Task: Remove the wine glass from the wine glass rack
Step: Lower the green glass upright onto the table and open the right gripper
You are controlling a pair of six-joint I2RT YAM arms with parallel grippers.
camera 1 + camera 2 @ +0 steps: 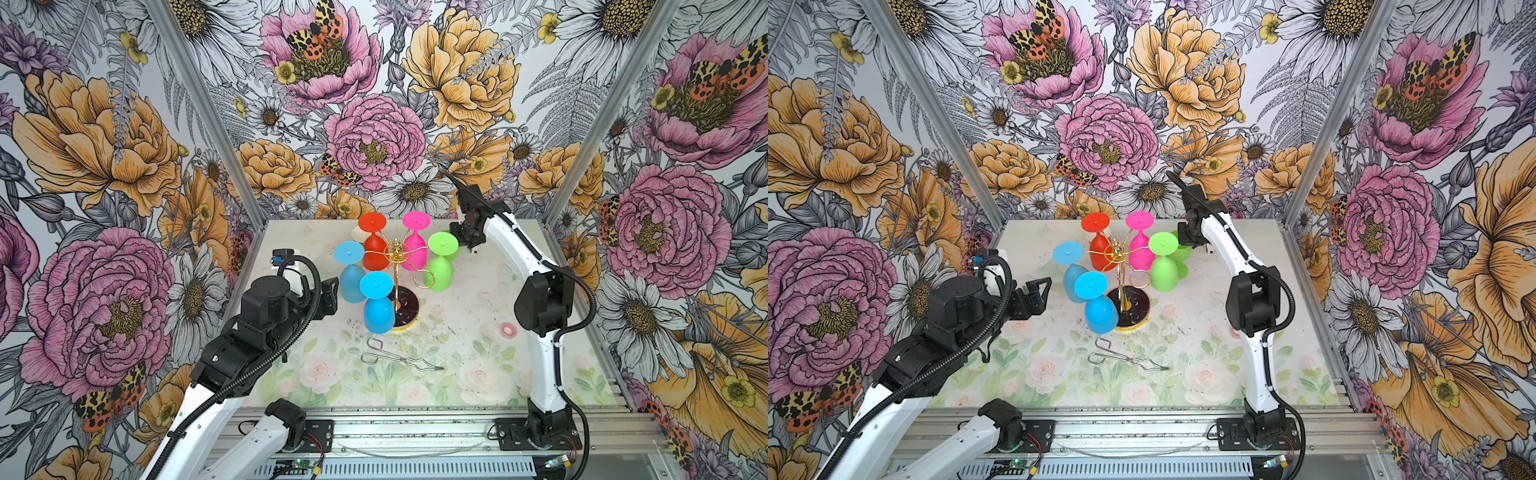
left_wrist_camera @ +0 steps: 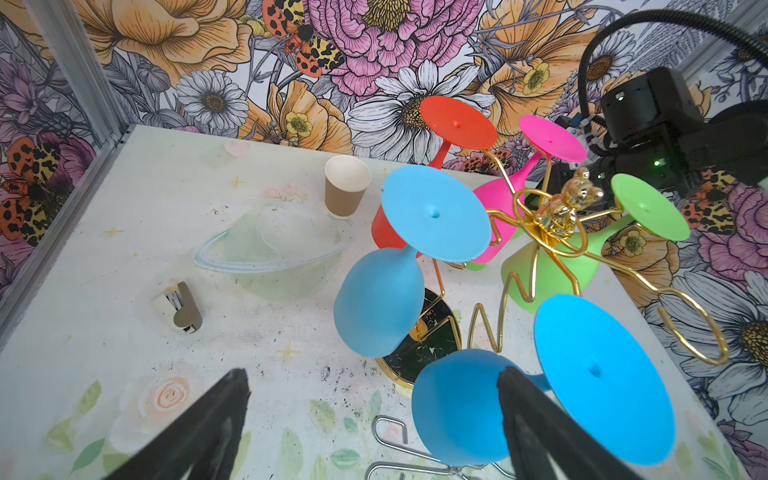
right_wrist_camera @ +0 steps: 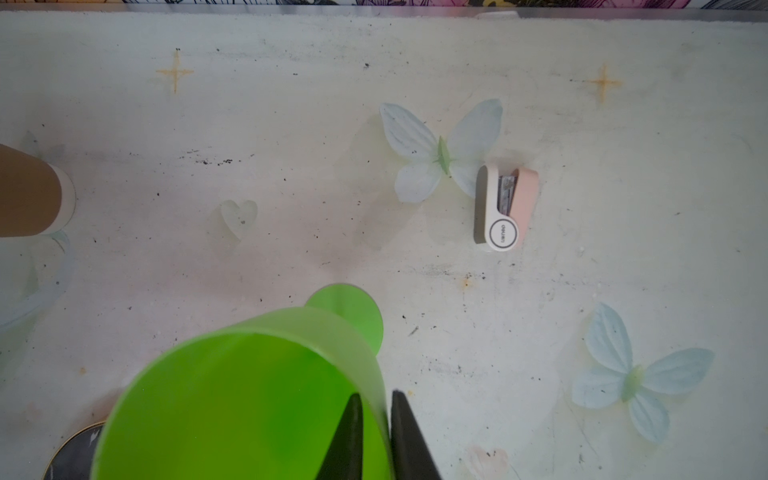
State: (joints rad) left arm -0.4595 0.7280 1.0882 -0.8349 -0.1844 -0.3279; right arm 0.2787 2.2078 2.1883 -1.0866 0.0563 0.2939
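Note:
The gold wine glass rack point(image 1: 397, 251) point(image 1: 1119, 251) point(image 2: 552, 216) stands mid-table on its round black base. Several coloured glasses hang from it upside down: red, pink, green and two blue. One front loop arm point(image 2: 698, 332) is bare. A green wine glass point(image 3: 249, 395) point(image 1: 455, 251) stands upright on the table behind the rack. My right gripper point(image 3: 376, 395) point(image 1: 465, 245) is opening at its rim, one finger inside the bowl and one outside. My left gripper point(image 2: 374, 378) point(image 1: 332, 295) is open left of the rack, one finger beside the nearest blue glass point(image 2: 457, 407).
Steel wire tongs point(image 1: 399, 357) lie on the table in front of the rack. A paper cup point(image 2: 347, 185) stands at the back behind the red glass. A small pink stapler point(image 3: 503, 208) lies near the back right, a second stapler point(image 2: 178, 305) at the left.

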